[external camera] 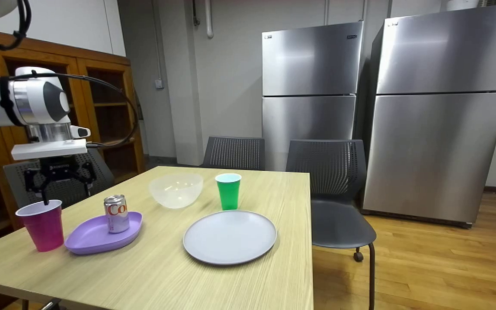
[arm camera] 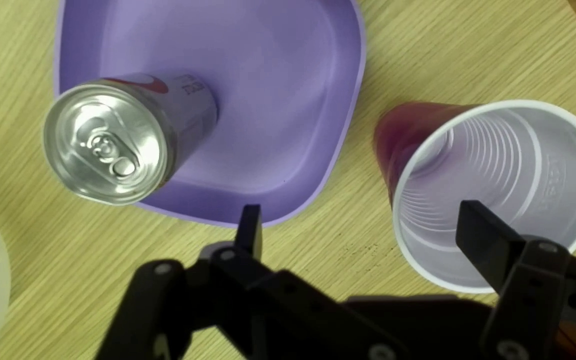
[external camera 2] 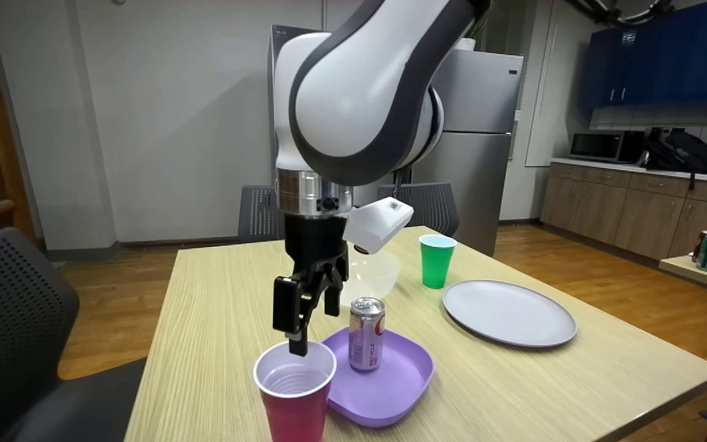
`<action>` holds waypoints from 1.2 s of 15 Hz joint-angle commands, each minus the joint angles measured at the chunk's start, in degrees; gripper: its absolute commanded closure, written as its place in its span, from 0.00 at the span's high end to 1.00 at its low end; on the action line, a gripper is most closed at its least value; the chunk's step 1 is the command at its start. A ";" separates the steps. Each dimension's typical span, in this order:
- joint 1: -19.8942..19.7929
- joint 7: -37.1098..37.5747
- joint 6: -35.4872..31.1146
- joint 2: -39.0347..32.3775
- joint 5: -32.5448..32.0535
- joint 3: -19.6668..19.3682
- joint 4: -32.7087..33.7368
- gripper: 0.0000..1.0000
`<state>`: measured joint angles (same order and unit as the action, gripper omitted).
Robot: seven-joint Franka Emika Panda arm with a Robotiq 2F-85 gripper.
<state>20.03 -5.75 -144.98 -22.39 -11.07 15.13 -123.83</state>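
My gripper [external camera: 66, 197] is open, points down and holds nothing; it also shows in an exterior view [external camera 2: 315, 331] and the wrist view [arm camera: 361, 207]. One finger is over the mouth of a magenta cup [external camera: 43, 230] with a white inside [arm camera: 498, 165]; I cannot tell whether it touches the rim. The other finger is over the edge of a purple plate [arm camera: 278, 125], beside the cup. A silver soda can [external camera 2: 366, 337] stands upright on that plate, near the fingers but apart from them. The cup stands upright on the table [external camera: 274, 275].
A translucent white bowl [external camera: 175, 191] stands beyond the purple plate, partly behind the gripper in an exterior view [external camera 2: 373, 276]. A green cup [external camera: 229, 191] stands upright behind a flat grey plate [external camera: 230, 237]. Dark chairs [external camera: 330, 172] stand around the table.
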 commanded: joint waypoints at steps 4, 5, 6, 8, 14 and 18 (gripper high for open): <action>2.10 2.34 -1.58 -1.78 -2.20 -0.82 1.33 1.00; 2.24 2.34 -1.76 -1.93 -2.22 -0.83 1.34 1.00; 2.36 2.32 -1.94 -2.03 -2.28 -0.87 1.33 1.00; 2.57 2.30 -2.26 -2.26 -2.43 -0.94 1.38 1.00; 3.08 2.48 -3.04 -2.45 -3.06 -1.32 1.38 0.73; 3.25 2.40 -3.39 -2.62 -3.40 -1.52 1.58 0.40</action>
<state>22.22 -5.46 -148.03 -24.37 -12.49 14.40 -123.46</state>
